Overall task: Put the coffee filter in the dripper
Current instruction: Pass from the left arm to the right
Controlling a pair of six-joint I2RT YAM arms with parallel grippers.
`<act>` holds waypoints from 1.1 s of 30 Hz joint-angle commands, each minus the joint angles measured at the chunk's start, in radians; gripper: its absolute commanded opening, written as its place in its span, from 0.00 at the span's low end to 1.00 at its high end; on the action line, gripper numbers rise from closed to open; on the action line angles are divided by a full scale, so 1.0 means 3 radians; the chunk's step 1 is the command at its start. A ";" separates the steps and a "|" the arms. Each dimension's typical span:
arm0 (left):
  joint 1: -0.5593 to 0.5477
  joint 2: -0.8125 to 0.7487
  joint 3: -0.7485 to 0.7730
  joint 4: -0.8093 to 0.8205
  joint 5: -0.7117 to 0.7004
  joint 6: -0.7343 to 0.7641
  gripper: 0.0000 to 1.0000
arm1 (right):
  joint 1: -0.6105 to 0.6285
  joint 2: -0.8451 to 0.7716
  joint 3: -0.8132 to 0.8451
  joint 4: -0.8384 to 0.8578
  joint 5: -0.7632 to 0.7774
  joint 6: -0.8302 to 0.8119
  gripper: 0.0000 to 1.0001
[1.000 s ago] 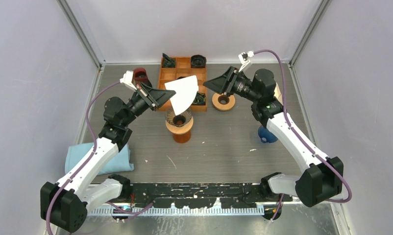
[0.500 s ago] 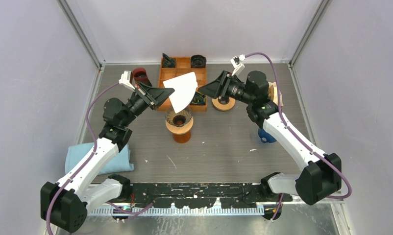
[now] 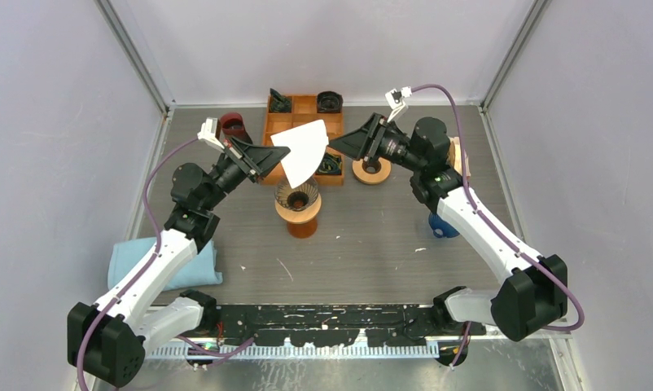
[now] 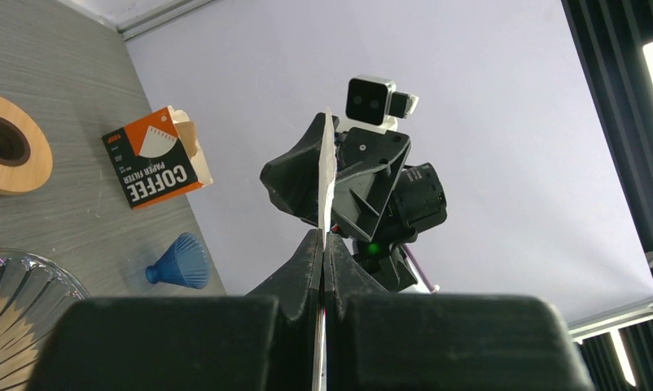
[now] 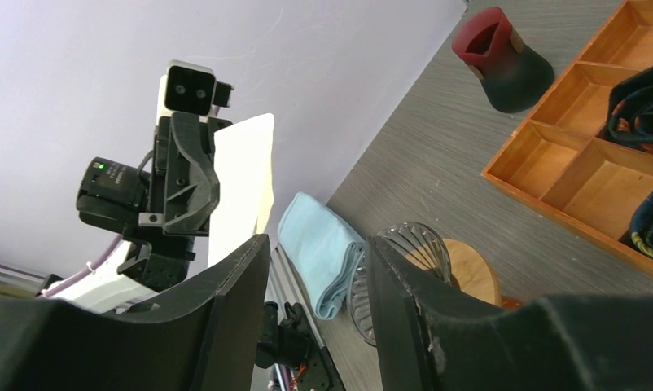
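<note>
The filter (image 3: 304, 153) is held in the air, pinched at its left edge by the left gripper (image 3: 282, 155), whose jaws are closed flat on the paper. In the left wrist view the filter (image 4: 326, 183) is seen edge-on, rising as a thin white line from between the closed fingertips of the left gripper (image 4: 323, 238). The filter is upright and folded flat, and it hangs above and slightly behind the dripper (image 3: 297, 195), clear of it. The dripper, a ribbed glass cone, is seated on a round wooden stand (image 3: 300, 221) at mid-table.

The right gripper (image 3: 333, 147) is raised opposite, pointed at the filter's right edge, with its jaws parted and nothing between them. Whether the edge is touched cannot be told. In the right wrist view the filter (image 5: 242, 183) is seen beyond the right gripper (image 5: 315, 244), off to the left of the gap.

A wooden tray (image 3: 284, 124) lies behind the dripper, with a dark red cup (image 3: 235, 126) to its left and a wooden ring (image 3: 372, 169) to its right. A blue cloth (image 3: 156, 261) lies at the left, a blue cone (image 3: 444, 224) at the right, and a filter box (image 4: 152, 167) near the right wall.
</note>
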 commanded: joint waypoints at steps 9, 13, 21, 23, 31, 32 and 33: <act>0.0011 -0.0032 -0.0009 0.0216 0.0066 0.0012 0.00 | 0.0018 -0.0030 0.0078 0.0459 -0.0141 0.0183 0.53; 0.0013 -0.0032 -0.0006 0.0233 0.0082 0.0013 0.00 | 0.0029 -0.0021 0.0073 0.0464 -0.0148 0.0194 0.53; 0.0003 -0.0051 0.0003 0.0273 0.0070 -0.0003 0.00 | 0.0110 0.0062 0.0040 0.0595 -0.0136 0.0279 0.53; -0.0001 -0.0053 -0.0006 0.0300 0.0055 -0.0015 0.00 | 0.0159 0.0090 0.0037 0.0647 -0.0137 0.0307 0.53; -0.0045 -0.0055 -0.0089 0.0486 -0.0080 -0.0083 0.00 | 0.0349 0.0192 0.0047 0.0802 -0.0102 0.0368 0.50; -0.0051 -0.0058 -0.0099 0.0500 -0.0105 -0.0085 0.00 | 0.0369 0.0199 0.0043 0.0831 -0.0089 0.0380 0.49; -0.0061 -0.0061 -0.0105 0.0509 -0.0126 -0.0090 0.00 | 0.0390 0.0206 0.0034 0.0863 -0.0079 0.0394 0.48</act>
